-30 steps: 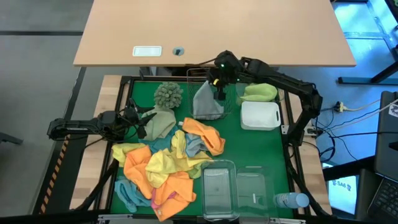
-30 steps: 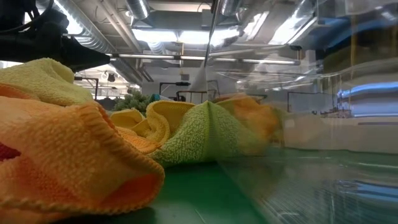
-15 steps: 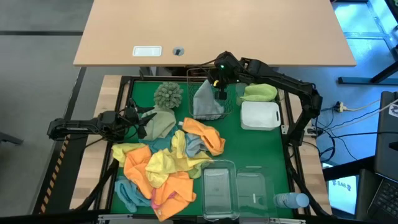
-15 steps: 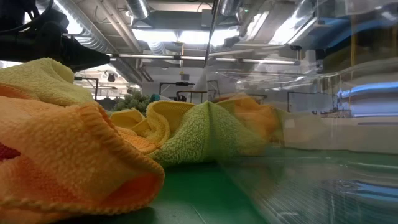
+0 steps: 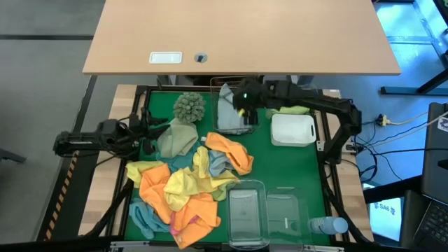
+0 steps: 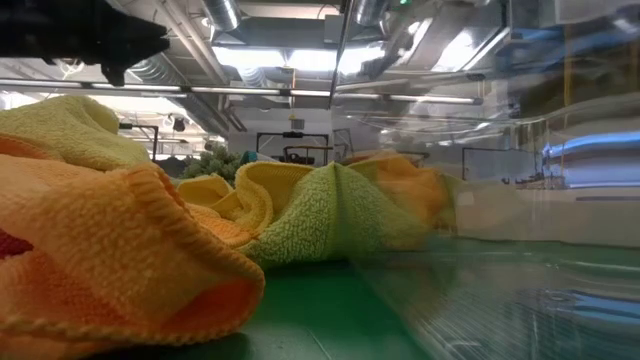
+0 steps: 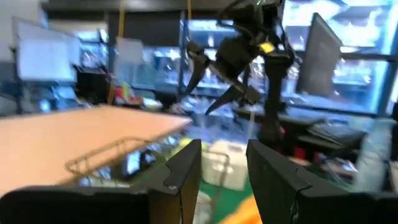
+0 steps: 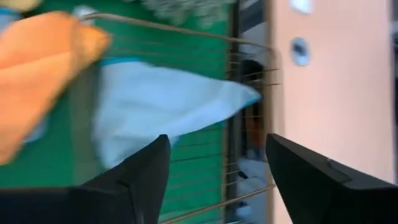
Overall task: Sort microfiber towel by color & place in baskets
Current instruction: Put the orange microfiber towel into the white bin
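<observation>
Right gripper, fingers wide and empty, should lift clear of the pale grey-blue towel without snagging the copper wire mesh basket; left gripper fingers part-open, empty.

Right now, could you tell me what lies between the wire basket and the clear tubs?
In the high view, an orange towel lies on the green mat between the wire basket and the clear tubs.
</observation>
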Robot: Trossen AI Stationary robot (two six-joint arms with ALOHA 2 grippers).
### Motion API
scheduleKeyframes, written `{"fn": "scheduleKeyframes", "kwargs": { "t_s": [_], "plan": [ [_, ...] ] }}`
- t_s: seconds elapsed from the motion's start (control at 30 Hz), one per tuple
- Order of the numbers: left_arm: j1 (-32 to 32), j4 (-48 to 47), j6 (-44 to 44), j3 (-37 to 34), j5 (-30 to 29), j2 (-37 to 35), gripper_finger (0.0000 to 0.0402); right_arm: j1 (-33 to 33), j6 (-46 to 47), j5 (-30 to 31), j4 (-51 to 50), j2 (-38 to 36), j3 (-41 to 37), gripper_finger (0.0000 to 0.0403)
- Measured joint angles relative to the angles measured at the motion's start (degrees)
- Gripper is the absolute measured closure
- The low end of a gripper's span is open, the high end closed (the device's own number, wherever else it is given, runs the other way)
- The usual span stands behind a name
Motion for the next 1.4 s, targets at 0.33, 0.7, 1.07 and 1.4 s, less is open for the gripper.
{"fn": "scheduleKeyframes", "kwargs": {
  "t_s": [0.33,0.7,1.07,1.4],
  "plan": [
    [-4.31,-7.35,-2.38,5.2,9.33,8.9,0.0278,9.35,25.77,-18.49,-9.21,-0.04,-0.25,0.0139],
    [-10.79,-4.55,-9.18,5.22,10.18,20.35,0.0278,18.66,26.07,-22.05,-9.25,-0.07,-12.12,0.0139],
    [-15.15,0.57,-9.2,5.22,9.51,25.38,0.0278,19.44,25.95,-14.46,-0.57,-0.04,-25.01,0.0139],
    [-15.4,1.51,-9.13,5.22,9.05,25.49,0.0278,19.53,25.93,-14.9,7.9,-0.04,-29.94,0.0139]
  ]
}}
